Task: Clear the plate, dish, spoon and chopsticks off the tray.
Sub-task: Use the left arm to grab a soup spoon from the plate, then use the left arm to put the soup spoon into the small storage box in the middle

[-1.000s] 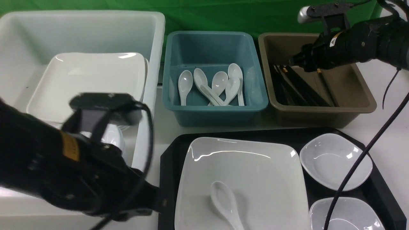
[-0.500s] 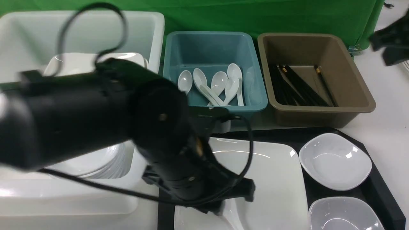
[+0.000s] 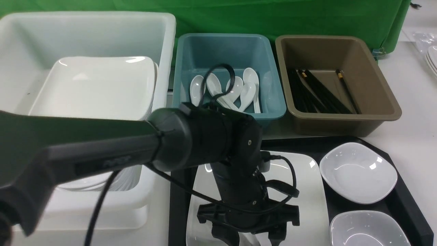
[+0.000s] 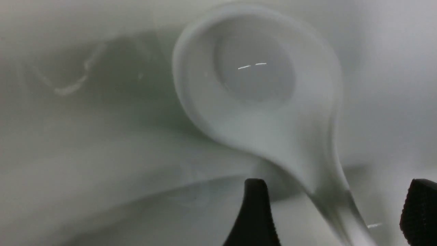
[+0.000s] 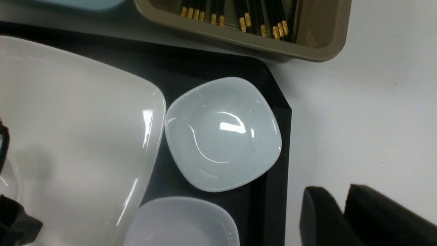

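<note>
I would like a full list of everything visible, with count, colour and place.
tray: one, black, near right.
plate: one, white, on the tray.
spoon: one, white, on the plate.
small dishes: two, white, tray's right side.
white tub: one, far left, holding stacked plates.
teal tub: one, far middle, holding several white spoons.
brown tub: one, far right, holding black chopsticks.
left fingers: black, open, astride the spoon's handle.
right fingers: black, close together, empty.
</note>
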